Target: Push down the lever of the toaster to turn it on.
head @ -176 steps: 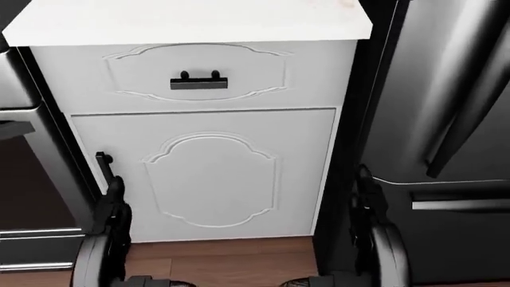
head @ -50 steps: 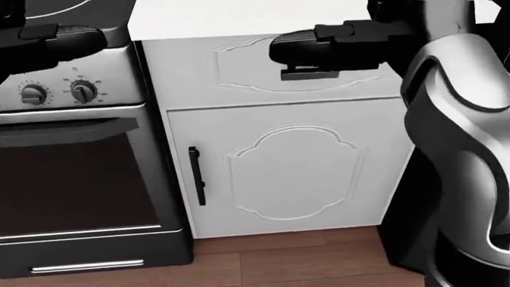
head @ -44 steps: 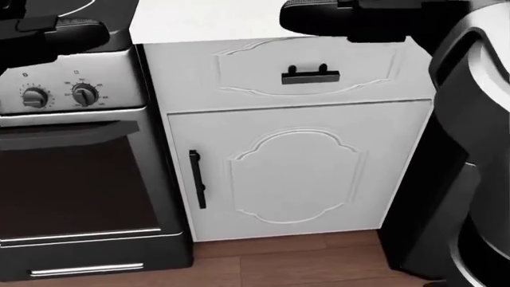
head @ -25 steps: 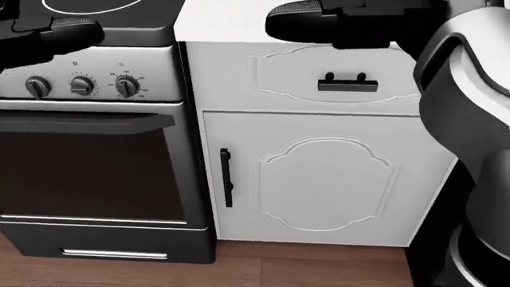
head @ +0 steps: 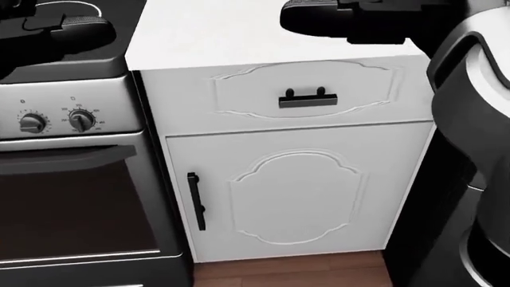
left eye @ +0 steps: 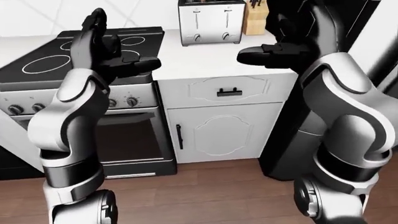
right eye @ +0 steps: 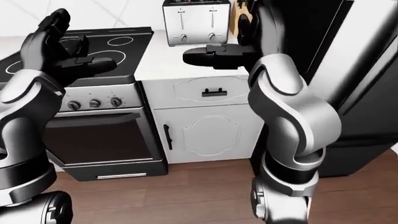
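Left hand: the left hand [left eye: 102,46] is raised above the stove [left eye: 50,63], fingers spread and pointing up, thumb reaching toward the view's right; it grips nothing.
Right hand: the right hand [left eye: 292,42] is raised over the right end of the white counter [left eye: 205,60], fingers apart, thumb stretched toward the view's left; it grips nothing either.
Toaster: the toaster [left eye: 210,21] stands upright on the counter against the wall, above and to the left of the right hand in the left-eye view, well apart from both hands.
Levers: two levers [left eye: 197,15] show on its near face, each high in its slot, with a small knob below each.
Knife block: a wooden knife block [left eye: 254,18] stands just beside the toaster, between it and the right hand's fingers.
Drawer: a white drawer with a black handle [head: 308,98] lies below the right hand.
Cupboard door: the door [head: 295,191] under the drawer is shut.
Fridge: a dark fridge [right eye: 360,70] rises on the right hand's far side.
Oven: control knobs [head: 55,121] sit below the left hand.
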You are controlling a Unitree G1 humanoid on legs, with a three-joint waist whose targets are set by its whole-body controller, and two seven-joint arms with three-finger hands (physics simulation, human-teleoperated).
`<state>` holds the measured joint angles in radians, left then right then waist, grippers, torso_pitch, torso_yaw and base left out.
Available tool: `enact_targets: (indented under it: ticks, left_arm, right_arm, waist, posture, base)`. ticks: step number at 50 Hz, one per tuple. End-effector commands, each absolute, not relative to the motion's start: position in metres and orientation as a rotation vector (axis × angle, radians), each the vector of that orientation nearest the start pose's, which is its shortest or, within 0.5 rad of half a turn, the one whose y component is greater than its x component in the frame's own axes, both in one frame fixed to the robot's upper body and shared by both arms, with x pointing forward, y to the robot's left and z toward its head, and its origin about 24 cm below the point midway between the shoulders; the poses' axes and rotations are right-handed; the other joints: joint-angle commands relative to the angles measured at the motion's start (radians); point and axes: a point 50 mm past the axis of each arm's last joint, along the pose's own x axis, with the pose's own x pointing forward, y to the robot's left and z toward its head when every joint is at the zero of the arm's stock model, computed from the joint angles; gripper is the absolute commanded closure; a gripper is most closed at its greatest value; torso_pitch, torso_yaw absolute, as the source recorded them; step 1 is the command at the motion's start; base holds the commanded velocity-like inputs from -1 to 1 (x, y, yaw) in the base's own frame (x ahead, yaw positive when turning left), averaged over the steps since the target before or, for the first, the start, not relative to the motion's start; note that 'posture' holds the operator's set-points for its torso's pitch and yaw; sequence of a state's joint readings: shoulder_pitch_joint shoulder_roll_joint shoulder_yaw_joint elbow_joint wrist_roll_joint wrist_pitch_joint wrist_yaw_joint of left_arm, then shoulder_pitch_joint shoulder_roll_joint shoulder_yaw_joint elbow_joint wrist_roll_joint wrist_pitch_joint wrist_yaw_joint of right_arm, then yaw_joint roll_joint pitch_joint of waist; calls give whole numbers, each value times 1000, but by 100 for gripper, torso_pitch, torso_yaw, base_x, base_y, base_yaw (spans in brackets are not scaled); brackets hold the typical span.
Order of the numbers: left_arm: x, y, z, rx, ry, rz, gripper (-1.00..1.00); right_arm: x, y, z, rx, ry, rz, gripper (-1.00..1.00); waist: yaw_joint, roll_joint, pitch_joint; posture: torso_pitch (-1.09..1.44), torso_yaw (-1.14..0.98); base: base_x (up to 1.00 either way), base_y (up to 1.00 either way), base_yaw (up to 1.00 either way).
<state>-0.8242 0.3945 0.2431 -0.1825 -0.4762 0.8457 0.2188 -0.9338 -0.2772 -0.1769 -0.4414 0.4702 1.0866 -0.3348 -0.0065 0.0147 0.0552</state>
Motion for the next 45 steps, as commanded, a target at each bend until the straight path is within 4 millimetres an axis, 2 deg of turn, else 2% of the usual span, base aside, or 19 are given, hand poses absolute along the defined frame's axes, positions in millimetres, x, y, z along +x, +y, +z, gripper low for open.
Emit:
enact_targets:
  ticks: [1,4,5,7,9,13,16,17,18,19,22,25,27,28,29,30,33,38,45]
  left_arm:
    - [322,200,291,-104,-273,67,-100]
    - [323,201,291,-105,-272,71,-100]
    - [322,202,291,-104,-273,73,-100]
    - [321,202,292,-106,-275,75,-100]
    - [321,202,292,-106,-275,76,-100]
    - [322,203,291,-106,-275,78,-100]
    - [322,202,291,-106,-274,77,-100]
    - [322,202,291,-105,-273,78,-100]
    - [321,202,291,-105,-273,78,-100]
    - [321,202,292,-104,-274,78,-100]
    - [321,202,292,-105,-275,78,-100]
    - [321,202,292,-104,-275,78,-100]
    - [321,202,292,-105,-275,79,-100]
    - [321,202,293,-105,-275,79,-100]
    - [321,202,293,-104,-276,78,-100]
    - [321,202,292,-104,-275,78,-100]
    - [321,202,293,-105,-276,78,-100]
    - [321,202,293,-105,-277,77,-100]
    - [321,201,293,-104,-276,76,-100]
  right_arm:
    - [294,-142,318,57,-320,48,-100]
    - [294,-141,318,54,-320,47,-100]
    - [294,-141,318,53,-319,48,-100]
    - [293,-140,318,50,-318,51,-100]
    - [293,-140,318,48,-317,50,-100]
    - [293,-139,317,43,-313,53,-100]
    - [291,-138,319,41,-316,57,-100]
    - [291,-138,319,41,-317,56,-100]
    - [292,-138,319,40,-317,56,-100]
    - [292,-138,318,38,-317,58,-100]
    - [292,-137,318,35,-315,60,-100]
    - [293,-137,317,35,-317,64,-100]
    - [293,-138,317,36,-317,61,-100]
    - [293,-138,317,38,-319,61,-100]
    - [292,-137,318,38,-319,64,-100]
    - [292,-137,317,39,-319,63,-100]
    - [292,-138,318,40,-320,62,-100]
    - [292,-137,318,42,-320,64,-100]
    - [291,-137,319,47,-324,67,-100]
  waist:
    - [2,1,-20]
    - [-10,68,-39]
    - [-5,52,-39]
    - [-8,71,-20]
    - [0,56,-38]
    - [11,15,-29]
    - [22,-54,-28]
    - [19,-97,-43]
    - [11,-48,-34]
    - [15,-69,-36]
    - [4,-61,-53]
    - [3,-46,-25]
    - [-9,-9,-6]
    - [-13,28,-16]
    - [-10,93,-39]
    - [-6,54,-50]
    - [2,19,-44]
    - [9,-73,-48]
    - [1,-38,-45]
  posture:
    - [0,0]
    - [0,0]
    - [0,0]
    - [0,0]
    - [0,0]
    - [0,0]
    - [0,0]
    - [0,0]
    - [0,0]
    - [0,0]
    - [0,0]
    - [0,0]
    - [0,0]
    - [0,0]
    - [0,0]
    - [0,0]
    - [0,0]
    - [0,0]
    - [0,0]
  base:
    - [30,0,0]
    - [30,0,0]
    - [30,0,0]
    - [21,0,0]
    - [15,0,0]
    - [13,11,0]
    - [12,26,0]
    - [12,27,0]
    - [12,27,0]
    - [10,28,0]
    - [7,28,0]
    - [3,18,0]
    - [0,0,0]
    - [0,6,0]
    - [0,20,0]
    - [0,23,0]
    - [0,27,0]
    - [0,32,0]
    - [2,34,0]
